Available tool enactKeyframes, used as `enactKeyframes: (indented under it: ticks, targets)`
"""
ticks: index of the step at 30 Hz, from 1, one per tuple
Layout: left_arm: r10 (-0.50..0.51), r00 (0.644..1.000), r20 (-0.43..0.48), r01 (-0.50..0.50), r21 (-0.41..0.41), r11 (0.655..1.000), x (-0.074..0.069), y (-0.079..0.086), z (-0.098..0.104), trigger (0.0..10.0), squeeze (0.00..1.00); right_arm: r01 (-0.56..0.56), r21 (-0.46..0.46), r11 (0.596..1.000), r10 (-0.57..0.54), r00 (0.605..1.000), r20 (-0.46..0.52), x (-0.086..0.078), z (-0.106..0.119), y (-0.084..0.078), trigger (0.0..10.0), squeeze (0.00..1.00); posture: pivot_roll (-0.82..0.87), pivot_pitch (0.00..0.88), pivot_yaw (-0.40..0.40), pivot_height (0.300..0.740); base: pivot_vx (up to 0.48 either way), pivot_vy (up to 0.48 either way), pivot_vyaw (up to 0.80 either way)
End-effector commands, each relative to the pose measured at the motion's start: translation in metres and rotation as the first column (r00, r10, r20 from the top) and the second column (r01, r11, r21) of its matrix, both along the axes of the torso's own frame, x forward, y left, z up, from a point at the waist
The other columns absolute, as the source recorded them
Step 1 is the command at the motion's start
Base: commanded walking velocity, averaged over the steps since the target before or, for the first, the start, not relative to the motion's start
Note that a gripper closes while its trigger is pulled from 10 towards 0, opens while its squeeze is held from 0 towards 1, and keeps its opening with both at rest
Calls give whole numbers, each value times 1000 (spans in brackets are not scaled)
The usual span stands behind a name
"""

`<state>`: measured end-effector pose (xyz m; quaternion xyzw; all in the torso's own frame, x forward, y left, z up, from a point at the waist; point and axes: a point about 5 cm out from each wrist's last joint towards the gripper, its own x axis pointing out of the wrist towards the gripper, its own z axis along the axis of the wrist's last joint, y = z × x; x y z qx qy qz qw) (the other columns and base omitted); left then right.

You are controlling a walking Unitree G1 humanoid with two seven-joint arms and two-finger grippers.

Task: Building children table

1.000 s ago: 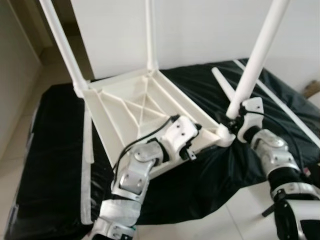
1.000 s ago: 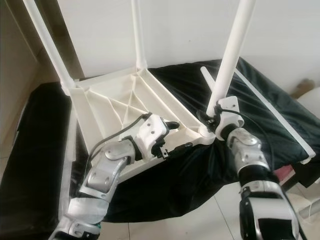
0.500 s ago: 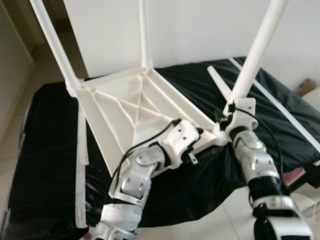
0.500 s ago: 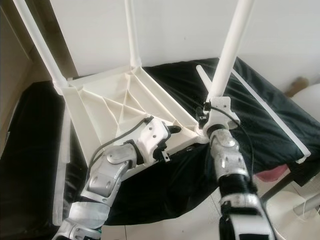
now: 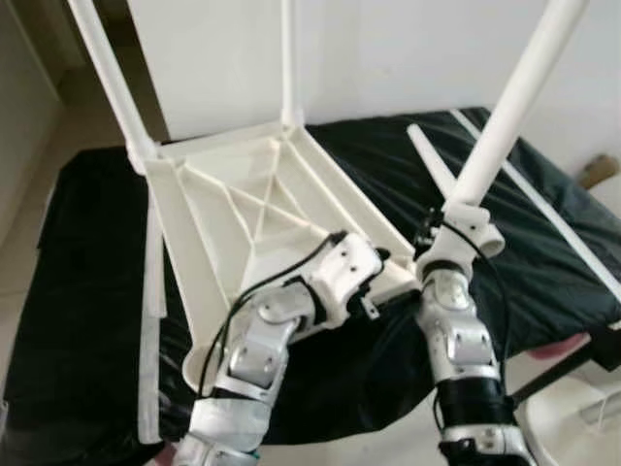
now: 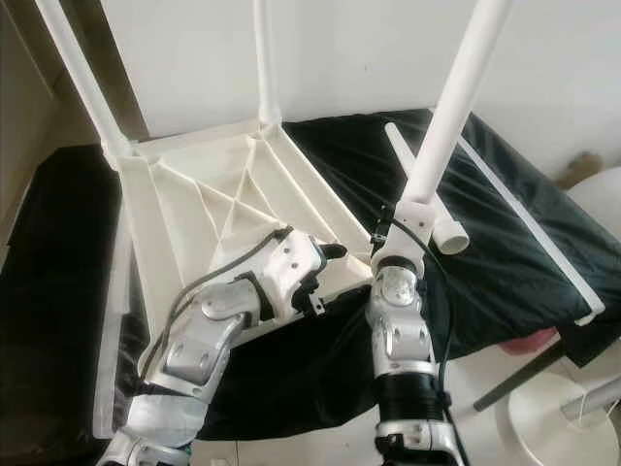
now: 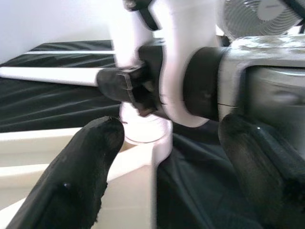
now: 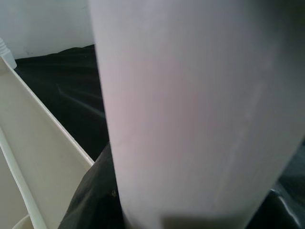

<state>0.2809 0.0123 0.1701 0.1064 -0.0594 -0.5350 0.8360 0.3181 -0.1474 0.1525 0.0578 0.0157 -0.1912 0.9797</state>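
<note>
The white children's table top (image 5: 243, 214) lies upside down, tilted, on a black-covered surface (image 5: 87, 272). Two white legs (image 5: 109, 83) stand in its far corners. My right gripper (image 5: 441, 233) is shut on a third white leg (image 5: 514, 97) that slants up to the right; the leg's lower end (image 6: 451, 238) sits in the near right corner socket (image 7: 143, 138). In the right wrist view that leg (image 8: 190, 109) is very close. My left gripper (image 5: 388, 282) is open, its fingers (image 7: 90, 157) astride the table's near right rim.
A fourth white leg (image 5: 432, 160) lies loose on the black cover behind the right arm. Long white strips lie along the right (image 5: 543, 209) and left (image 5: 150, 320) sides. A fan (image 7: 259, 16) stands nearby, and a round white base (image 6: 553, 427) sits on the floor at right.
The right arm has swung inward and turned about the leg; its lower end is still in the corner socket. The left gripper stays at the rim. The camera shifted too.
</note>
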Motion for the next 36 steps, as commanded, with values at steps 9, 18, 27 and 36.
enactKeyframes:
  ticks: [9, 18, 27, 36]
  targets:
    - [135, 990, 34, -135, 1, 991, 10, 9, 5, 10000, 0, -26, -12, 1000, 26, 999, -31, -16, -7, -4, 10000, 47, -39, 6, 20, 740, 0, 0, 0]
    - [126, 991, 46, -127, 9, 992, 12, 8, 5, 10000, 0, -153, -48, 987, 156, 985, 68, -19, 7, -22, 10000, 1000, -54, 0, 25, 740, 0, 0, 0]
    - [97, 992, 77, -99, 28, 995, 14, 0, 9, 10000, 0, -378, -123, 918, 388, 919, 74, -12, 14, -47, 10000, 0, -56, 0, 42, 740, 0, 0, 0]
    - [78, 994, 72, -81, 37, 996, 13, 2, 8, 10000, 0, -654, -214, 726, 667, 745, -16, -7, 6, -49, 10000, 0, -53, 0, 40, 740, 0, 0, 0]
